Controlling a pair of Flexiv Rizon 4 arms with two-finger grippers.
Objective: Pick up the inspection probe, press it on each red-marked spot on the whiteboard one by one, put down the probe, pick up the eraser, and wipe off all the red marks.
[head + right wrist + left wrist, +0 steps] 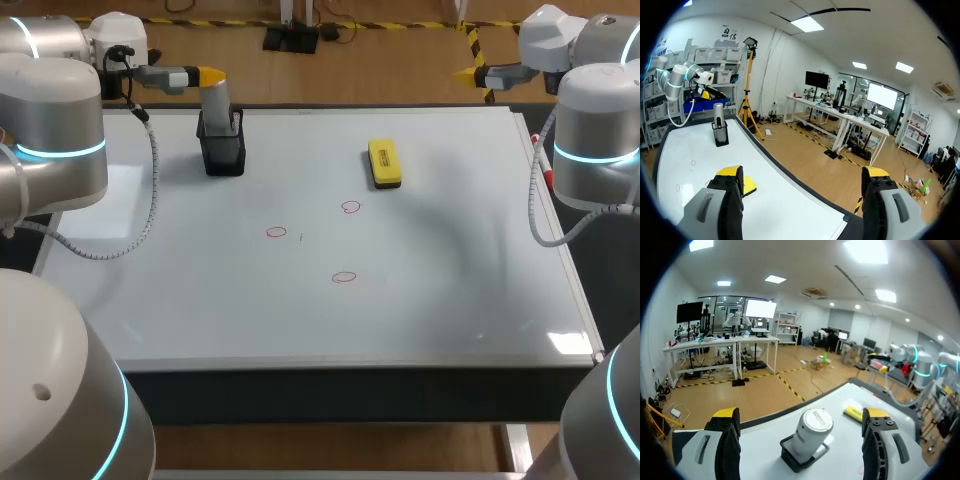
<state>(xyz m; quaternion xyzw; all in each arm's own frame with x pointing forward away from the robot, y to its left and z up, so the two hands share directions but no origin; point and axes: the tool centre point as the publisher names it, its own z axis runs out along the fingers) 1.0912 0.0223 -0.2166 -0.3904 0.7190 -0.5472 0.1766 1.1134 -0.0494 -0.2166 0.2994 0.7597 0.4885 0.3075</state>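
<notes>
Probe upright in holder, just ahead of spread left end effector.

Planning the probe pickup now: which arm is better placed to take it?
Left, most likely. The left claw, open, hangs close by the probe standing in the black holder. The right claw, also open, sits off the whiteboard at its far right corner.

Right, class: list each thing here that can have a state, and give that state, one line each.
Probe: upright in holder, not gripped.
Eraser: flat on the whiteboard, untouched.
Red marks: three, unwiped.
Left gripper: open, near the probe.
Right gripper: open, empty.
</notes>
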